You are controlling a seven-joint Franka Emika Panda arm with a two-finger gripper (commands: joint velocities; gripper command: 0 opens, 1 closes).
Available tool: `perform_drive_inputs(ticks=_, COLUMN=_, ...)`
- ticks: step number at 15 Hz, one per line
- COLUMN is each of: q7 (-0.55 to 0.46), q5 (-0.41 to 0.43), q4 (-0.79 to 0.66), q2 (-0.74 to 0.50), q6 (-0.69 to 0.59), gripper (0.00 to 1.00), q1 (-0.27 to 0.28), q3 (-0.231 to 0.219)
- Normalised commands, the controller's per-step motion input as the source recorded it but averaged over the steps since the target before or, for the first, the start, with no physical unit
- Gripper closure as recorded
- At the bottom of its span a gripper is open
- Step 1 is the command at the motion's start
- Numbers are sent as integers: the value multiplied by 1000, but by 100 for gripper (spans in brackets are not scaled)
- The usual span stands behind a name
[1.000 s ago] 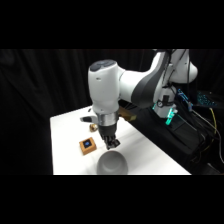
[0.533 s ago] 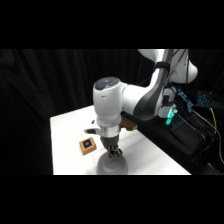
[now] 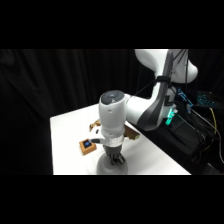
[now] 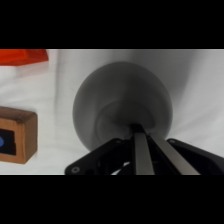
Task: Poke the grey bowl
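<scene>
Wrist view shows three things on the white table (image 4: 200, 75): one grey bowl (image 4: 107, 95), one brown block with a blue square (image 4: 17, 135) and one small red block (image 4: 22, 56). The bowl lies dome-up in the middle of this view, straight ahead of the gripper (image 4: 141, 131). The brown block sits to its left, apart from it, and the red block lies at the upper left corner, cut by the edge. The gripper's two fingers are pressed together into one narrow bar, holding nothing, and the tip of that bar meets the top of the dome.

From the side camera, the bowl (image 3: 106, 167) sits at the table's near edge, with the gripper (image 3: 116, 160) standing on top of it. One brown block (image 3: 88, 145) with its blue square lies just left and a little farther back, apart from the bowl. Small brownish pieces show behind the arm; how many they are cannot be told.

One white arm (image 3: 150, 105) reaches from its base at the upper right, bends down over the table (image 3: 70, 130), and its last segment stands nearly upright above the bowl with the wrist pointing straight down.
</scene>
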Motion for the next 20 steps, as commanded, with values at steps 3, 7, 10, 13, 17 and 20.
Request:
perform_drive_inputs(ticks=3, q7=145, q5=-112, q4=0, q2=-49, q6=5, gripper=100, q1=140, q3=-151)
perform_drive_inputs(ticks=7, q7=110, q5=-46, q4=15, q2=-283, q6=-339, gripper=100, q1=80, q3=-75)
perform_drive_inputs(ticks=10, q7=88, q5=-13, q4=97, q2=-325, q6=-472, gripper=100, q1=27, q3=-21)
perform_drive_inputs(ticks=13, q7=75, q5=-4, q4=199, q2=-206, q6=-518, gripper=71, q1=-25, q3=-4)
perform_drive_inputs(ticks=17, q7=83, q5=-27, q4=220, q2=-136, q6=-420, gripper=30, q1=-48, q3=3)
perform_drive_inputs(ticks=20, q7=44, q5=50, q4=246, q2=-118, q6=-423, gripper=0, q1=-63, q3=40)
